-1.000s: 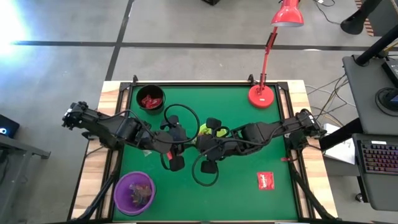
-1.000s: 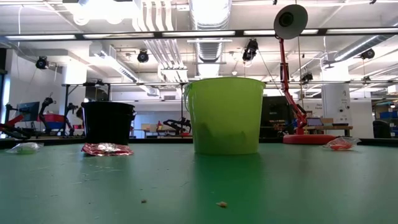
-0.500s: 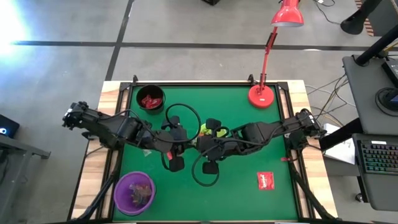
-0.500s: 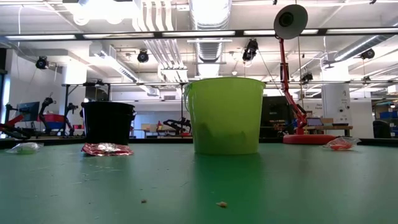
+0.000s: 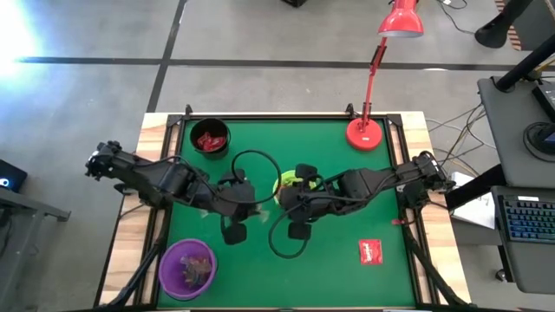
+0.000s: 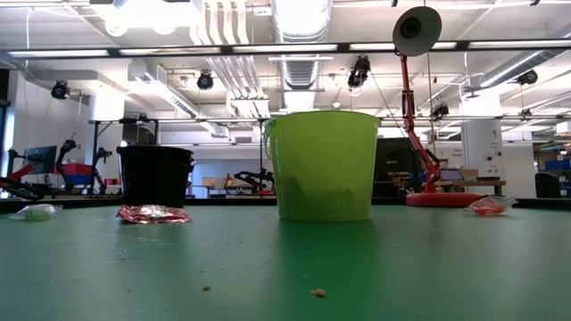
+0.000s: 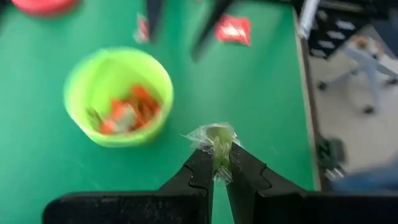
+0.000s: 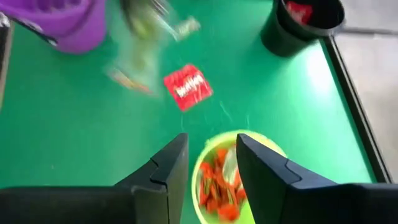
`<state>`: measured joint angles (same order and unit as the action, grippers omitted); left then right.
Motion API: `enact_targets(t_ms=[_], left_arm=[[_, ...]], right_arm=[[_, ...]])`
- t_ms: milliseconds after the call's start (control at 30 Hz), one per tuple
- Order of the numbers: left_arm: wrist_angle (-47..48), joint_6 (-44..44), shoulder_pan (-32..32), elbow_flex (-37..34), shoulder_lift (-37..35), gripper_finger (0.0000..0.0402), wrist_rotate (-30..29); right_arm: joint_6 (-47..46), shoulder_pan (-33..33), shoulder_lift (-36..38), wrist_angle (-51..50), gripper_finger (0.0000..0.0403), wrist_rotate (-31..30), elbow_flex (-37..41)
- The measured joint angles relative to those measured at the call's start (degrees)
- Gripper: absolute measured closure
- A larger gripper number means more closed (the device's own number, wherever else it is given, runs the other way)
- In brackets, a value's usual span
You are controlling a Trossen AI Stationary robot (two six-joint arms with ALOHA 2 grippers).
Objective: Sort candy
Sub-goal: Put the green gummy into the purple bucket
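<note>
Clear, pale-green cellophane marks the twist-wrapped candy [image 7: 214,144] pinched between the closed jaws of the left gripper [image 7: 214,171], held above the green surface [image 5: 338,269] just beside the lime-green bowl [image 7: 118,96]. That bowl holds orange-red wrapped sweets [image 7: 130,109] with a pale one among them.

Compared with half a second earlier, the high view shows the left gripper [image 5: 234,232] drawn back from the lime-green bowl [image 5: 286,184] toward the purple bowl's side of the surface, and the right gripper [image 5: 299,230] shifted slightly so that more of the bowl's rim shows. The low view is unchanged.

The right gripper [image 8: 208,163] hovers over the lime-green bowl [image 8: 239,171], its jaws parted and holding nothing. Beyond it a flat red packet [image 8: 187,87] lies on the surface; it carries white lettering too blurred to read. Another flat red packet [image 5: 371,251] lies alone near the right front corner, its white print also illegible. The black bowl [image 5: 210,137] at the far left corner contains red packets [image 5: 208,139], and the purple bowl [image 5: 186,269] at the near left holds pale wrapped pieces.

In the low view a crumpled red wrapper [image 6: 153,213] rests in front of the black bowl [image 6: 155,176], a clear twist wrapper [image 6: 34,212] lies at the far left, and an orange-red wrapper [image 6: 488,207] sits near the red lamp base [image 6: 443,199].
</note>
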<state>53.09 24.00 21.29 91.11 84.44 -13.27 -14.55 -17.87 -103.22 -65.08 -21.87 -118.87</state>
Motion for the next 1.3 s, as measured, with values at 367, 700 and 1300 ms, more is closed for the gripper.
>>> enact_targets(t_ms=[367, 700, 1300], left_arm=[[15.75, 13.23, 8.22, -0.04, 0.16, 0.0397, 11.91], [20.09, 30.41, 19.98, -0.92, 0.13, 0.0398, 12.95], [18.18, 51.08, 27.81, -15.93, 0.22, 0.0383, 15.93]], right_arm=[[-5.07, 0.00, -0.07, -9.42, 0.0278, 0.00, 0.11], [-5.05, 0.02, -0.07, -9.42, 0.0273, 0.00, 0.13], [-4.96, 0.02, -0.07, -9.41, 0.0279, -0.17, 0.13]])
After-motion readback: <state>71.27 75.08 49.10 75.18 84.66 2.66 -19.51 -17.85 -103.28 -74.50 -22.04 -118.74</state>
